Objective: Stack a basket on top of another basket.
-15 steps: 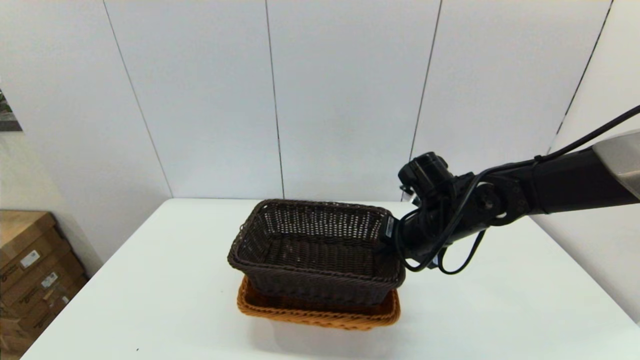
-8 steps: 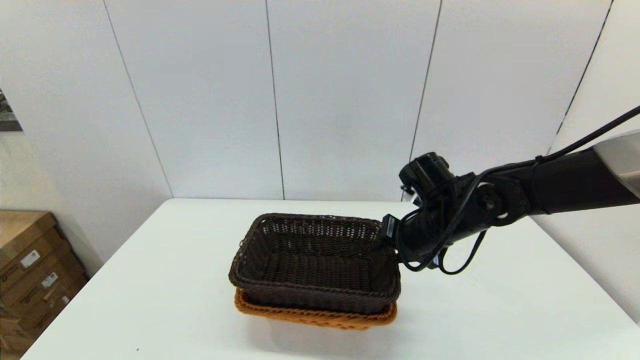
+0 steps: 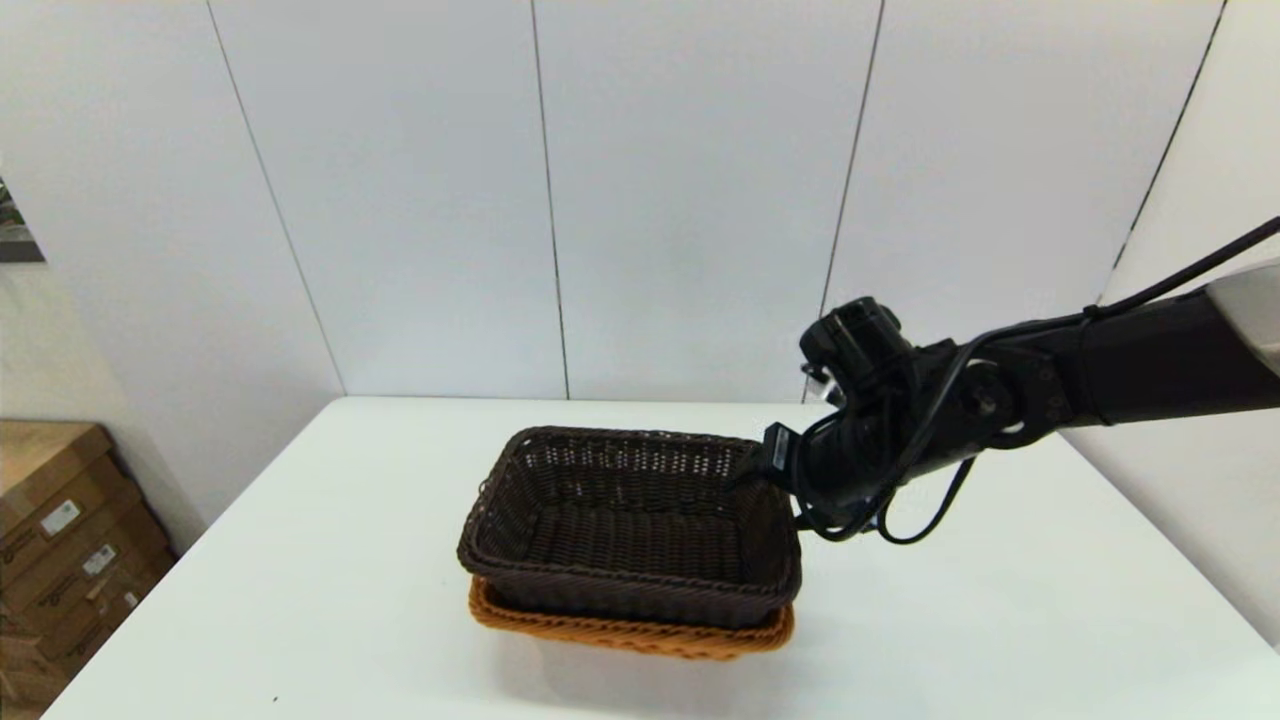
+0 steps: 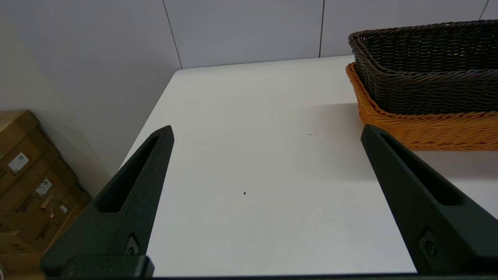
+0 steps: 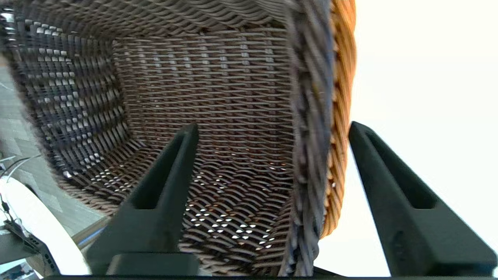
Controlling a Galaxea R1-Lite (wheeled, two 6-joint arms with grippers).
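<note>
The cardboard boxes (image 3: 60,530) stand on the floor, to the left of the worktop (image 3: 300,600) and well apart from the baskets. The left end effector (image 4: 266,132) is also on the left side of the baskets, above the bare worktop, with its fingers (image 4: 132,186) spread wide and nothing between them. The dark brown basket (image 3: 630,520) sits inside the orange-tan basket (image 3: 620,632), near the middle of the worktop, and the braided rim and part of the woven side wall of the orange-tan basket show under it. The right end effector (image 5: 272,130) is at the right short side of the dark brown basket. Its fingers are wide open: one finger (image 5: 163,194) is inside the dark brown basket, the other is outside the two rims, and both stand apart from the wall between them. The right arm (image 3: 1000,400) reaches in from the right of the baskets.
</note>
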